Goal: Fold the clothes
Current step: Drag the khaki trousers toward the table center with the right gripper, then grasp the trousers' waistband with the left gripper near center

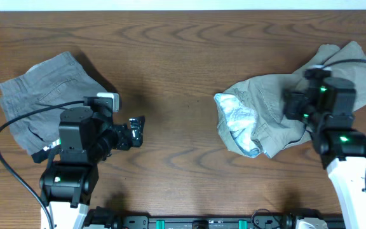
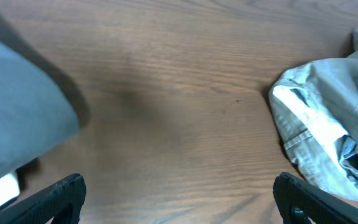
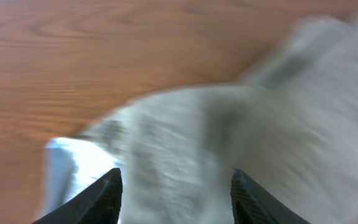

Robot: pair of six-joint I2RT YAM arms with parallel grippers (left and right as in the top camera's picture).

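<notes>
**Two arms before a fold, crumpled clothes at right**

Nearest the bases: left tool [image 1: 138,130], fingers spread wide and gripping nothing, moving well above the worktop [image 1: 170,63] and aimed across toward the right side. Probably kept clear to leave room, yet ready to reach in.

Just behind and left of it: darker grey shorts [image 1: 37,105] with a black waistband, lying well apart from the work and no part of the job.

At right, a little further out: right tool [image 3: 176,190], fingers likewise apart and closed on nothing, poised directly over the clothes [image 1: 265,117]. No contact with the fabric, though the wrist view is blurred.

Pale khaki-green garment bunched in a wrinkled heap on the right half of the worktop, striped blue-white lining [image 1: 237,121] turned outward at its left edge, one corner trailing toward the far right.

Judged stage: early, nothing flattened or folded yet. Likely reason for the right arm's position: to pinch an edge and spread the heap flat before any fold. Risk: catching several layers at once.

Furthest out: wood grain up to the far edge.
</notes>
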